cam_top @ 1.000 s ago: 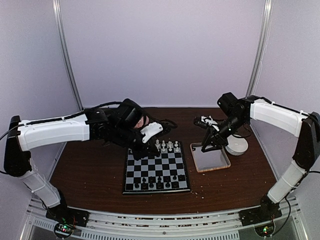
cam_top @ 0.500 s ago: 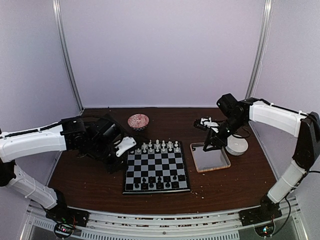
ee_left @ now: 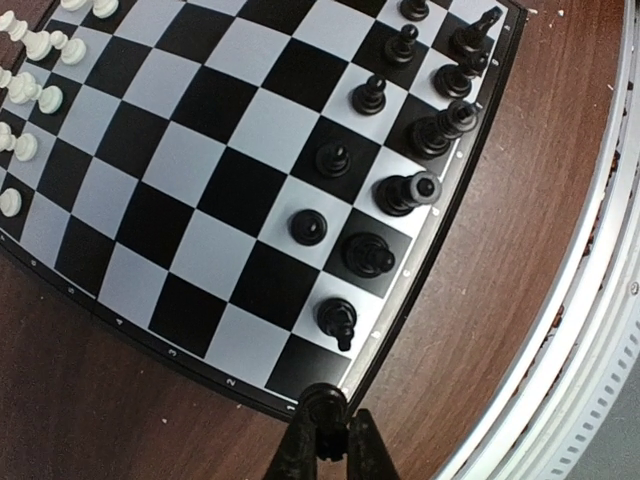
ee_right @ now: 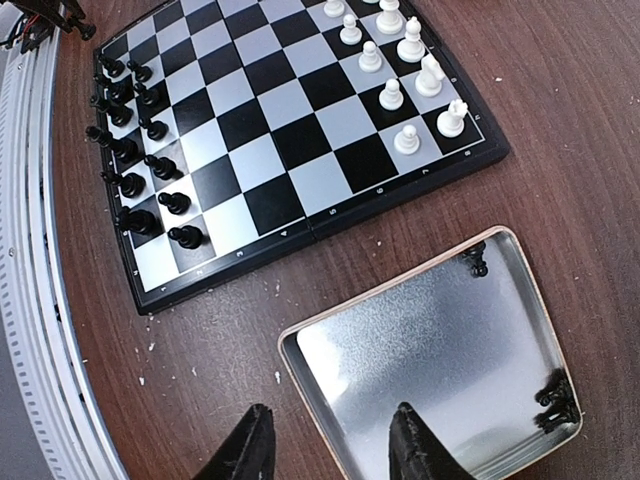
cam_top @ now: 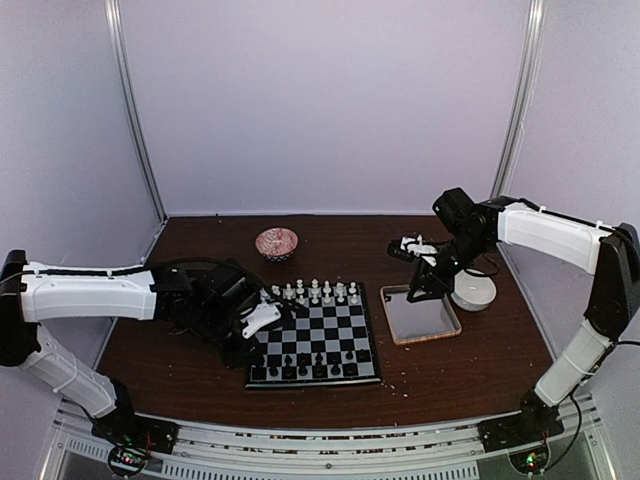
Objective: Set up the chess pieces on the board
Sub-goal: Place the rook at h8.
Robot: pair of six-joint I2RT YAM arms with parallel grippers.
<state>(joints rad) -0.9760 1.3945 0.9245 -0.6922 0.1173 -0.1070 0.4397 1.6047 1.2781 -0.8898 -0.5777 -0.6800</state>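
**Two-arm chess set-up with the board (cam_top: 316,338) partly filled.**

Black chess pieces (ee_left: 368,254) occupy most of the board's two near rows, and white chess pieces (ee_right: 411,40) stand along its far rows. Two stray black pieces (ee_right: 556,404) lie in the metal tray (ee_right: 420,350), which sits just right of the board. The left gripper (ee_left: 322,425) is at the board's near left corner with its fingers closed on a black chess piece. The right gripper (ee_right: 330,445) hangs over the tray with its fingers spread and nothing between them.
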